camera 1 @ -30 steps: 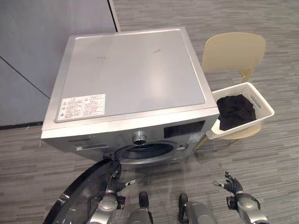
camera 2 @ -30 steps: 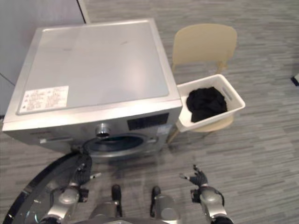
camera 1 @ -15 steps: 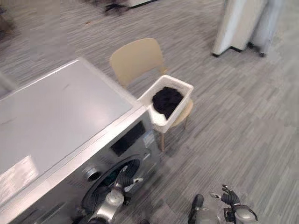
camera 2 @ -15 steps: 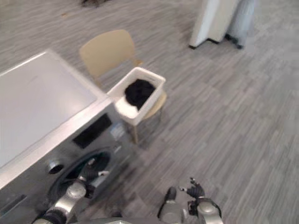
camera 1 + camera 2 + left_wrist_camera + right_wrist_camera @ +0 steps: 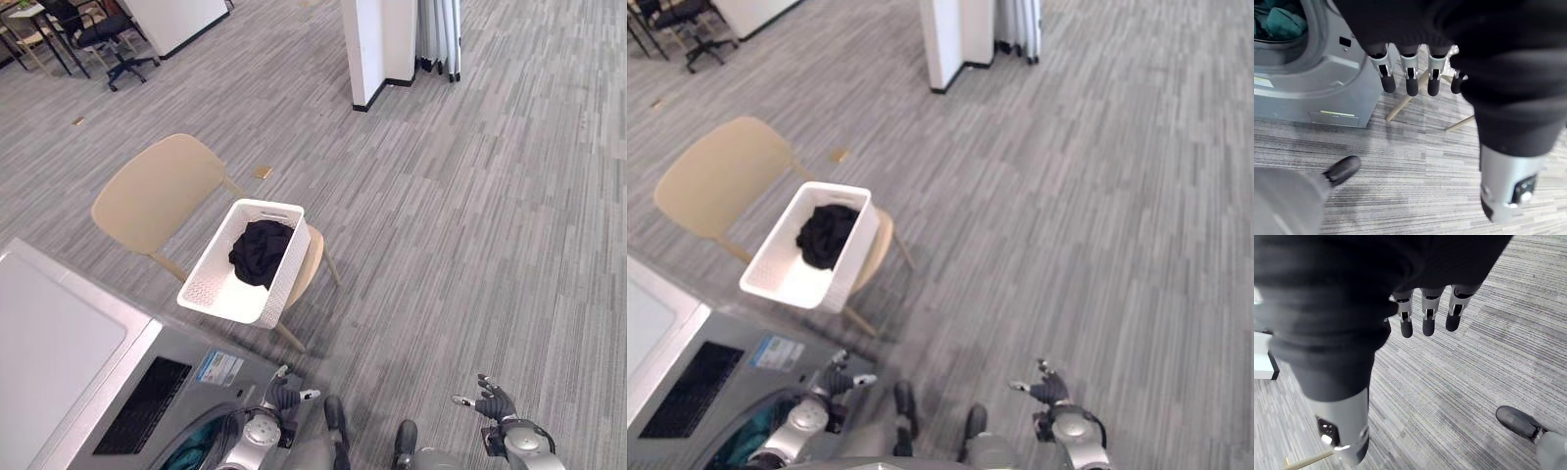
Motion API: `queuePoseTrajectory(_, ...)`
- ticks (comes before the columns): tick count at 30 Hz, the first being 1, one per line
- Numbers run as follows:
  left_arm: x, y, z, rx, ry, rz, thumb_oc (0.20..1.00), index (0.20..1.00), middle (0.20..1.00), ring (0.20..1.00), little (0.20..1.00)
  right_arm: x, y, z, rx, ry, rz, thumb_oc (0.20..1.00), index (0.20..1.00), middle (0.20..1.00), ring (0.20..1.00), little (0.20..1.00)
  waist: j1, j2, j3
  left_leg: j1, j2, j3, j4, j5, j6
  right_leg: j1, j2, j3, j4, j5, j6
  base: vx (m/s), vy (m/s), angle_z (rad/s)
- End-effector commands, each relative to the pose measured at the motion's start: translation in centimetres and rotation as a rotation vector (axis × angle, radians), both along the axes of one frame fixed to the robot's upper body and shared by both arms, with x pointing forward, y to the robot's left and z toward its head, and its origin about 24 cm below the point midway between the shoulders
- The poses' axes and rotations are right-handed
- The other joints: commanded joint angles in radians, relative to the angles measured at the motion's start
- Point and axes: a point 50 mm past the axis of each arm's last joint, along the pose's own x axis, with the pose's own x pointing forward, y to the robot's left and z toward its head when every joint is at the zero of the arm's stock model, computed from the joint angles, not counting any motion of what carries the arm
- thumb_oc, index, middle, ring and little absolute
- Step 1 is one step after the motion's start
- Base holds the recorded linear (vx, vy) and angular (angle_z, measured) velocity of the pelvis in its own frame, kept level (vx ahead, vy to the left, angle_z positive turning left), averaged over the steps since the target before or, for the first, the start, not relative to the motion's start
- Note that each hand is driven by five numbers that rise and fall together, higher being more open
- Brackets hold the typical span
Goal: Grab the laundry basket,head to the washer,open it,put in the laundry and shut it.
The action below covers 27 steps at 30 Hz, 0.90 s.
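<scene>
View swung right, washer now at lower left, basket and chair nearer centre

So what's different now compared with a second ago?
The head camera has swung right, from the washer toward the white basket on the chair; the things themselves have not moved. The dark laundry stays in the basket. The left hand and right hand remain open and hold nothing.

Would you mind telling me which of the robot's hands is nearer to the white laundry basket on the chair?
The left. The left hand hangs open just below the laundry basket, in front of the washer. The right hand hangs open well off to the basket's right, over bare floor.
</scene>
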Motion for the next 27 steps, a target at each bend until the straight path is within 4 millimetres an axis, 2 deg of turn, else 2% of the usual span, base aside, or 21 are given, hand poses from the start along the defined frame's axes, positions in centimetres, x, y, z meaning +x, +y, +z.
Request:
queuePoseTrajectory(1,2.6,0.2,1.9,0.007,-0.122,-0.013,1.000,1.000,1.000,1.000,1.000,0.9,-0.9,1.1,-0.021,-0.074,-0.018,1.000,1.000,1.000,1.000,1.000,0.012,-0.008,0.031,0.047,0.013,0.139,-0.085,0.014,0.019,0.062,-0.024,0.133,0.088,-0.161,0.118,0.34,0.060,-0.10)
queuePoseTrajectory(2,2.5,0.2,1.9,0.007,-0.120,-0.014,1.000,1.000,1.000,1.000,1.000,0.9,-0.9,1.0,-0.021,-0.072,-0.018,1.000,1.000,1.000,1.000,1.000,0.014,-0.010,0.034,0.060,0.008,0.141,-0.097,0.014,0.019,0.069,-0.028,0.136,0.089,-0.166,0.120,0.34,0.089,-0.04)
queuePoseTrajectory(4,2.1,0.3,1.7,0.005,-0.110,0.000,1.000,1.000,1.000,1.000,1.000,0.3,-0.4,0.6,-0.006,-0.053,-0.017,1.000,1.000,1.000,1.000,1.000,0.013,-0.011,0.017,0.078,0.013,0.164,-0.082,0.053,0.024,0.091,-0.017,0.129,0.102,-0.183,0.120,0.33,0.072,0.14)
queuePoseTrajectory(7,1.5,1.0,1.5,0.011,-0.100,0.026,1.000,1.000,1.000,1.000,1.000,-0.1,0.4,0.0,0.017,-0.020,0.002,1.000,1.000,1.000,1.000,1.000,0.029,-0.047,-0.012,0.091,-0.002,0.176,-0.051,0.030,0.051,0.106,-0.044,0.112,0.151,-0.211,0.123,0.29,0.053,0.15)
queuePoseTrajectory(8,1.4,1.4,1.5,0.019,-0.102,0.043,1.000,1.000,1.000,1.000,1.000,0.1,0.6,-0.1,0.018,-0.017,0.011,1.000,1.000,1.000,1.000,1.000,0.043,-0.059,-0.023,0.098,-0.009,0.181,-0.043,0.013,0.060,0.110,-0.059,0.095,0.179,-0.210,0.139,0.33,0.121,0.43)
queuePoseTrajectory(9,1.5,2.1,1.7,0.039,-0.108,0.043,1.000,1.000,1.000,1.000,1.000,0.5,1.2,-0.1,0.025,-0.015,0.044,1.000,1.000,1.000,1.000,1.000,0.056,-0.079,-0.026,0.121,-0.030,0.171,-0.030,-0.027,0.089,0.076,-0.099,0.081,0.306,-0.193,0.169,0.25,0.099,0.49)
queuePoseTrajectory(10,1.5,2.1,1.7,0.039,-0.108,0.043,1.000,1.000,1.000,1.000,1.000,0.5,1.2,-0.1,0.025,-0.015,0.044,1.000,1.000,1.000,1.000,1.000,0.056,-0.080,-0.027,0.121,-0.030,0.171,-0.030,-0.027,0.089,0.076,-0.099,0.081,0.307,-0.193,0.170,0.28,0.123,0.66)
queuePoseTrajectory(11,1.7,2.8,2.1,0.045,-0.127,0.067,1.000,1.000,1.000,1.000,1.000,1.1,1.7,0.2,0.028,-0.036,0.069,1.000,1.000,1.000,1.000,1.000,0.061,-0.093,-0.024,0.149,-0.059,0.148,-0.016,-0.068,0.122,0.026,-0.128,0.080,0.444,-0.140,0.211,0.19,0.062,0.45)
queuePoseTrajectory(12,1.8,2.9,2.2,0.048,-0.132,0.072,1.000,1.000,1.000,1.000,1.000,1.4,1.9,0.3,0.034,-0.048,0.076,1.000,1.000,1.000,1.000,1.000,0.060,-0.094,-0.021,0.165,-0.066,0.132,-0.018,-0.078,0.129,-0.008,-0.132,0.091,0.497,-0.120,0.213,0.19,0.064,0.72)
queuePoseTrajectory(13,1.8,2.9,2.2,0.048,-0.132,0.072,1.000,1.000,1.000,1.000,1.000,1.4,1.9,0.3,0.034,-0.048,0.076,1.000,1.000,1.000,1.000,1.000,0.060,-0.095,-0.021,0.164,-0.067,0.131,-0.018,-0.078,0.129,-0.010,-0.134,0.091,0.500,-0.122,0.213,0.11,-0.023,0.96)
queuePoseTrajectory(14,2.1,3.0,2.4,0.041,-0.148,0.095,1.000,1.000,1.000,1.000,1.000,2.1,2.2,0.7,0.037,-0.072,0.089,1.000,1.000,1.000,1.000,1.000,0.060,-0.072,-0.013,0.185,-0.059,0.089,-0.028,-0.072,0.137,-0.088,-0.113,0.112,0.502,-0.121,0.182,0.05,-0.031,1.12)
queuePoseTrajectory(15,2.1,3.0,2.4,0.041,-0.148,0.095,1.000,1.000,1.000,1.000,1.000,2.1,2.2,0.7,0.037,-0.072,0.089,1.000,1.000,1.000,1.000,1.000,0.059,-0.072,-0.013,0.186,-0.059,0.088,-0.028,-0.071,0.137,-0.087,-0.113,0.111,0.502,-0.122,0.182,0.17,-0.106,1.23)
queuePoseTrajectory(16,2.2,2.8,2.5,0.029,-0.158,0.099,1.000,1.000,1.000,1.000,1.000,2.5,2.3,0.8,0.030,-0.078,0.111,1.000,1.000,1.000,1.000,1.000,0.062,-0.055,-0.007,0.205,-0.061,0.028,-0.030,-0.081,0.135,-0.127,-0.115,0.136,0.436,-0.147,0.157,0.12,-0.073,0.88)
queuePoseTrajectory(17,2.2,2.8,2.5,0.029,-0.158,0.099,1.000,1.000,1.000,1.000,1.000,2.5,2.3,0.8,0.030,-0.078,0.111,1.000,1.000,1.000,1.000,1.000,0.061,-0.054,-0.006,0.206,-0.061,0.026,-0.030,-0.081,0.135,-0.126,-0.115,0.135,0.436,-0.147,0.157,0.16,-0.102,0.84)
queuePoseTrajectory(18,2.2,2.7,2.5,0.028,-0.156,0.092,1.000,1.000,1.000,1.000,1.000,2.6,2.3,0.9,0.030,-0.080,0.111,1.000,1.000,1.000,1.000,1.000,0.058,-0.052,-0.003,0.213,-0.066,0.004,-0.030,-0.085,0.135,-0.144,-0.109,0.161,0.411,-0.142,0.153,0.11,-0.078,0.67)
queuePoseTrajectory(20,2.3,2.4,2.4,0.027,-0.152,0.076,1.000,1.000,1.000,1.000,1.000,2.6,2.2,0.9,0.030,-0.077,0.109,1.000,1.000,1.000,1.000,1.000,0.041,-0.051,0.006,0.225,-0.083,-0.074,-0.027,-0.093,0.133,-0.203,-0.068,0.281,0.339,-0.104,0.150,0.16,-0.141,1.01)
queuePoseTrajectory(21,2.5,2.1,2.3,0.031,-0.149,0.057,1.000,1.000,1.000,1.000,1.000,2.5,2.1,0.8,0.034,-0.074,0.103,1.000,1.000,1.000,1.000,1.000,0.025,-0.056,0.014,0.234,-0.097,-0.126,-0.025,-0.098,0.130,-0.225,-0.041,0.375,0.292,-0.082,0.155,0.19,-0.229,1.47)
queuePoseTrajectory(22,2.5,2.0,2.2,0.039,-0.141,0.041,1.000,1.000,1.000,1.000,1.000,2.3,1.8,0.7,0.025,-0.054,0.102,1.000,1.000,1.000,1.000,1.000,0.006,-0.064,0.023,0.238,-0.110,-0.201,-0.009,-0.106,0.121,-0.271,-0.007,0.504,0.254,-0.035,0.165,0.15,-0.187,1.88)
queuePoseTrajectory(23,2.5,2.0,2.2,0.039,-0.141,0.041,1.000,1.000,1.000,1.000,1.000,2.3,1.8,0.7,0.025,-0.054,0.103,1.000,1.000,1.000,1.000,1.000,0.004,-0.063,0.025,0.238,-0.110,-0.203,-0.008,-0.108,0.121,-0.270,-0.007,0.502,0.255,-0.037,0.165,0.12,-0.183,2.13)
queuePoseTrajectory(24,2.8,1.8,2.4,0.041,-0.146,0.019,1.000,1.000,1.000,1.000,1.000,1.7,1.6,0.4,0.028,-0.041,0.092,1.000,1.000,1.000,1.000,1.000,0.007,-0.080,0.022,0.234,-0.134,-0.248,0.014,-0.121,0.120,-0.234,-0.025,0.512,0.212,-0.031,0.160,0.04,-0.144,1.82)
queuePoseTrajectory(27,2.8,1.5,2.2,0.033,-0.137,0.021,1.000,1.000,1.000,1.000,1.000,2.0,1.5,0.6,0.027,-0.048,0.103,1.000,1.000,1.000,1.000,1.000,0.016,-0.094,0.018,0.196,-0.137,-0.285,0.053,-0.126,0.097,-0.202,-0.055,0.445,0.185,-0.011,0.149,0.02,-0.277,1.63)
